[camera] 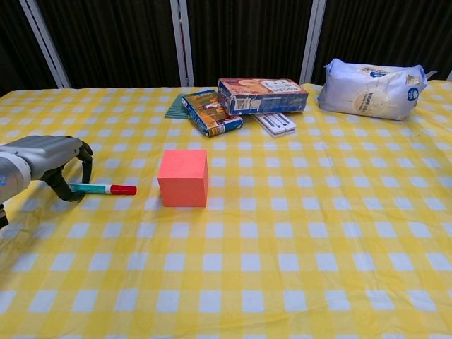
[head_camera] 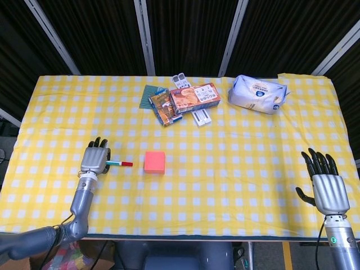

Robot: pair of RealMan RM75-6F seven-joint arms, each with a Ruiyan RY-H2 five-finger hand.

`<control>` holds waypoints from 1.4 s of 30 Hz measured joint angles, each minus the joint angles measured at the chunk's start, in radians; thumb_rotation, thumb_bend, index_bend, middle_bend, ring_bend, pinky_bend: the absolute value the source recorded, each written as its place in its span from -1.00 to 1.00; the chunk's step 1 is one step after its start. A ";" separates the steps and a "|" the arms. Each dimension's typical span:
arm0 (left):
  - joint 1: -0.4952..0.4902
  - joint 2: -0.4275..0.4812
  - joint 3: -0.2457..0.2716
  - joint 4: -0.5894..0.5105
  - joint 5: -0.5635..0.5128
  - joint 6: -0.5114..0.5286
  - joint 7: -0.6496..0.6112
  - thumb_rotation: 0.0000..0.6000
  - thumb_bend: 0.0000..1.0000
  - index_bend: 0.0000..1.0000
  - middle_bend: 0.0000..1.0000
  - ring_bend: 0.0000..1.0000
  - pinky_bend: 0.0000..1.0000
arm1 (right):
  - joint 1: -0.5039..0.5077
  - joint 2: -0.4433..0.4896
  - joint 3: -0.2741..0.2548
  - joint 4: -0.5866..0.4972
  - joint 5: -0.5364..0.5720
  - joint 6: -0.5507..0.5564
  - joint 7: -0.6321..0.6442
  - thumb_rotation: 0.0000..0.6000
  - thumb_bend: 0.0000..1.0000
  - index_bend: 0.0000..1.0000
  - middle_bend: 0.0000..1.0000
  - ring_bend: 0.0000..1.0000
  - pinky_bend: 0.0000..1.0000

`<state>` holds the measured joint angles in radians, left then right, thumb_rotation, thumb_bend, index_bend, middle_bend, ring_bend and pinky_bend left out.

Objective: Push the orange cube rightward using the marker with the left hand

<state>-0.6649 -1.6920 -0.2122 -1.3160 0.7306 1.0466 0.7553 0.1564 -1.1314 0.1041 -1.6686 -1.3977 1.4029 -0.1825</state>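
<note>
- Head view: the left hand (head_camera: 94, 160) is over the left end of the marker (head_camera: 120, 163), fingers curled down around it. I cannot tell if it grips. The cube (head_camera: 154, 162) sits just right of the marker. The right hand (head_camera: 327, 190) is spread, holding nothing.
- Chest view: the left hand (camera: 49, 157) arches over the marker (camera: 103, 188), whose red tip points at the cube (camera: 183, 177).

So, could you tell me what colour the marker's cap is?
Red, on the marker tip nearest the orange cube; clearest in the chest view.
</note>
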 measured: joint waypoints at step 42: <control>-0.205 -0.175 -0.100 -0.042 -0.169 0.031 0.116 1.00 -0.03 0.15 -0.74 -1.00 -0.74 | -0.003 0.007 -0.001 -0.001 -0.006 0.003 0.037 1.00 -0.39 -1.00 -1.00 -1.00 -1.00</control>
<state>-0.8699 -1.8673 -0.3125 -1.3585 0.5613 1.0779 0.8717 0.1530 -1.1242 0.1035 -1.6699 -1.4039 1.4056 -0.1454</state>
